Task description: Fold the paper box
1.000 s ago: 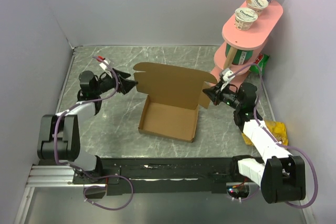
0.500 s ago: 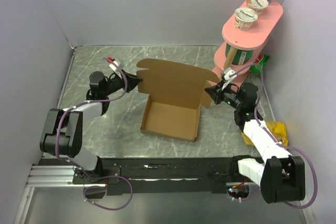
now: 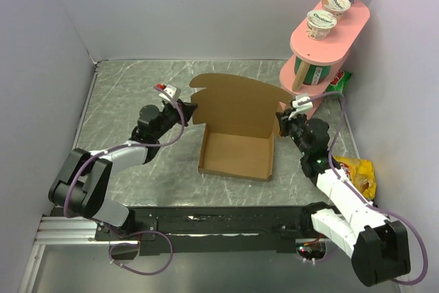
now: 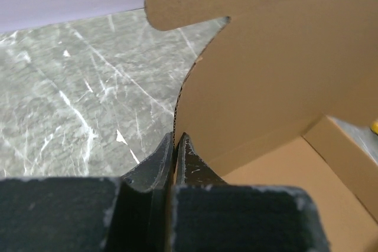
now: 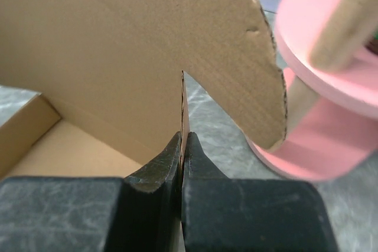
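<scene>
The paper box (image 3: 236,154) is a shallow brown cardboard tray in the middle of the table, and its lid panel (image 3: 236,104) stands up at the far side. My left gripper (image 3: 188,110) is shut on the left side flap of that lid. In the left wrist view the cardboard edge (image 4: 175,110) runs down between the pinched fingertips of the left gripper (image 4: 175,137). My right gripper (image 3: 280,120) is shut on the lid's right side flap. The right wrist view shows the flap edge (image 5: 182,95) clamped in the right gripper (image 5: 182,137).
A pink three-tier stand (image 3: 322,39) rises just right of the box, close to the right flap, with yogurt cups (image 3: 321,24) on top. A green packet (image 3: 341,79) lies to the right of it. A yellow bag (image 3: 358,175) sits by the right arm. Walls close in the left, back and right.
My left gripper moved right to the lid's left flap and shut on it. The box slid right and its lid stands more upright. The right gripper kept its hold and shifted with it.
</scene>
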`<state>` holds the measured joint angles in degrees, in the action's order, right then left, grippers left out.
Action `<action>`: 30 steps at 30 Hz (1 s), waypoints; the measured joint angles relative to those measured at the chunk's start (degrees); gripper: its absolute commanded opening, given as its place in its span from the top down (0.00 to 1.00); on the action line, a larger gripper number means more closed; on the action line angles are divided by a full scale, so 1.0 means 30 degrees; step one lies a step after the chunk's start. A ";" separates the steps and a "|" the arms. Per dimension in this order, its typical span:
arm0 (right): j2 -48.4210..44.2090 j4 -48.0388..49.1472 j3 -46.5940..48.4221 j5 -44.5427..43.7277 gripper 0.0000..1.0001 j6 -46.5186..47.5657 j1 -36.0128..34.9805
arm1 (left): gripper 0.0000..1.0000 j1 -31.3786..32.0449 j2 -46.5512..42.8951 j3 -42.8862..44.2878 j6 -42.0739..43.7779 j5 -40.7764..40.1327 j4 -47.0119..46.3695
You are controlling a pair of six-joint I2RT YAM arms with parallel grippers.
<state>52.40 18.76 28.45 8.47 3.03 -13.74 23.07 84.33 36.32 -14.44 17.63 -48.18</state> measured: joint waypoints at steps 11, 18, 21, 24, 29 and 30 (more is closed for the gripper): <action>-0.0459 0.2295 -0.1851 -0.5450 1.00 -0.2091 -0.2331 | 0.99 0.4109 0.0138 0.0248 -0.1093 -0.7431 0.0321; -0.0546 0.2659 -0.2106 -0.6761 1.00 -0.2208 -0.3235 | 0.99 0.5413 0.1275 0.1523 -0.1698 -1.1001 0.0678; -0.0663 0.2798 -0.2280 -0.7162 1.00 -0.2324 -0.3512 | 0.99 0.5814 0.1566 0.1800 -0.1902 -1.2029 0.0729; -0.0736 0.3089 -0.2484 -0.7621 1.00 -0.2572 -0.3789 | 0.99 0.6193 0.1741 0.1821 -0.2084 -1.2874 0.0561; -0.0554 0.3322 -0.2506 -0.8408 1.00 -0.2645 -0.4160 | 0.99 0.6681 0.1858 0.1814 -0.2076 -1.3894 0.0350; -0.0517 0.3351 -0.2506 -0.8510 1.00 -0.2652 -0.4204 | 0.99 0.6761 0.1858 0.1792 -0.2084 -1.4047 0.0342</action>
<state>50.85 28.82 20.93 -17.06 -4.93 -26.35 43.35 89.91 41.69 -20.69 -24.51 -47.16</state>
